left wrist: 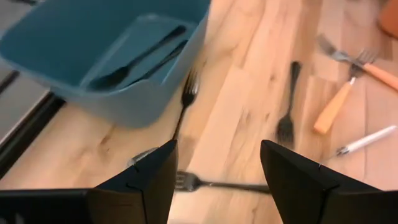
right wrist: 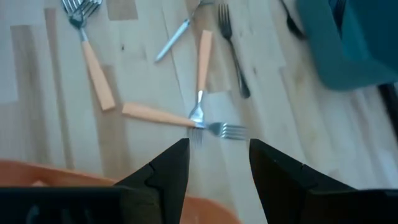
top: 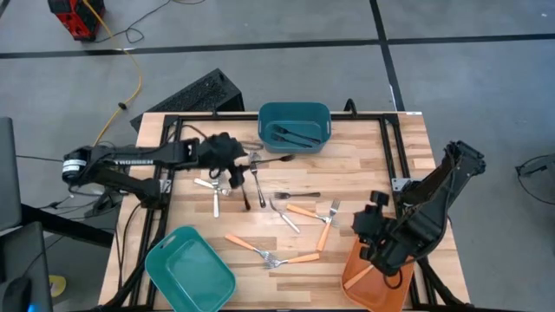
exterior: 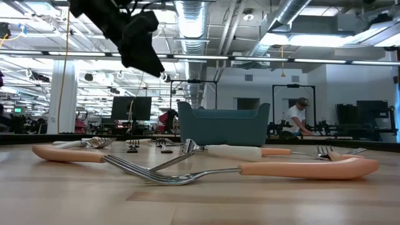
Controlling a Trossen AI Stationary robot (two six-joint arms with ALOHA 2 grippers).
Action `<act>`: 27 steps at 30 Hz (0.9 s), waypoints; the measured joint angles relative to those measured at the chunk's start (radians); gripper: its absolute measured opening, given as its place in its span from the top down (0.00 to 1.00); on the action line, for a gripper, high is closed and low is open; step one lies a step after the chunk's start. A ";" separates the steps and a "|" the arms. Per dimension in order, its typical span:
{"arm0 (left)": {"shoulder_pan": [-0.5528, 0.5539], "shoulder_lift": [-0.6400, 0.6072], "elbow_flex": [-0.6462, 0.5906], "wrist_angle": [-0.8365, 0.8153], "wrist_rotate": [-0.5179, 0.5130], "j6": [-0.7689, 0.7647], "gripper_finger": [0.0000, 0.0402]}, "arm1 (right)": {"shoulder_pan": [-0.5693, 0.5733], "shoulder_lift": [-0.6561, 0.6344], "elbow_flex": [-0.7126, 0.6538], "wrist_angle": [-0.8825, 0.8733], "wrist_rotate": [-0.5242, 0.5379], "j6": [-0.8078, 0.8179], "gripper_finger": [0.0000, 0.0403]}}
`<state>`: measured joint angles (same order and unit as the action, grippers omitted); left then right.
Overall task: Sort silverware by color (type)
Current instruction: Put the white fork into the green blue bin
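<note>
Your left gripper (top: 236,166) hangs above the table with fingers spread, holding nothing; dark forks (left wrist: 287,118) lie just below and ahead of it, beside the teal bin (top: 295,124). Your right gripper (top: 368,227), also open and empty, hovers over the orange bin (top: 373,282), orange-handled forks (right wrist: 202,74) ahead of it.

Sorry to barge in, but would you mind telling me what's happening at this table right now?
The robot is sorting silverware by colour. The left hand is open and empty over the table near the dark teal bin, which already holds dark utensils. The right hand is open and empty above the orange bin. Orange-handled forks, black forks and white-handled pieces lie loose on the table. The light teal bin looks empty.
</note>
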<state>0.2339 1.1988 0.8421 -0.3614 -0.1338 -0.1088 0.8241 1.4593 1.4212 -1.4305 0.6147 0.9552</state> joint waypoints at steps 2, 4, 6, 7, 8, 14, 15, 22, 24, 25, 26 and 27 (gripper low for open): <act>0.054 0.000 0.000 -0.041 0.068 -0.033 0.47 | -0.009 0.000 0.000 0.003 0.014 -0.020 0.52; 0.090 0.000 0.000 -0.087 0.113 -0.049 0.47 | -0.017 0.001 0.000 0.003 0.017 -0.030 0.52; 0.107 0.005 0.000 -0.096 0.117 0.014 0.47 | -0.025 0.000 0.000 0.005 0.020 -0.048 0.52; 0.114 0.010 0.000 -0.091 0.105 0.032 0.47 | -0.029 0.001 0.000 0.005 0.027 -0.058 0.52; 0.125 0.015 0.000 -0.085 0.098 0.037 0.47 | -0.029 0.001 0.000 0.005 0.038 -0.064 0.52; 0.194 0.112 0.101 -0.168 0.191 0.104 0.47 | -0.029 0.001 0.000 0.003 0.104 -0.092 0.52; 0.199 0.138 0.138 -0.207 0.195 0.144 0.47 | -0.029 0.001 0.000 0.003 0.110 -0.101 0.52; 0.226 0.331 0.344 -0.434 0.138 0.384 0.47 | -0.028 0.001 0.000 0.006 0.165 -0.126 0.52; 0.225 0.376 0.360 -0.441 0.137 0.401 0.47 | -0.029 0.001 0.000 0.006 0.166 -0.126 0.52; 0.225 0.400 0.367 -0.446 0.136 0.409 0.47 | -0.028 0.001 0.000 0.006 0.166 -0.126 0.52; 0.225 0.421 0.373 -0.456 0.132 0.433 0.47 | -0.028 0.001 0.000 0.006 0.166 -0.126 0.52; 0.225 0.440 0.376 -0.472 0.122 0.461 0.47 | -0.028 0.001 0.000 0.006 0.166 -0.126 0.52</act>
<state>0.4587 1.6390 1.2184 -0.8332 -0.0123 0.3518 0.7959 1.4605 1.4212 -1.4242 0.7811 0.8288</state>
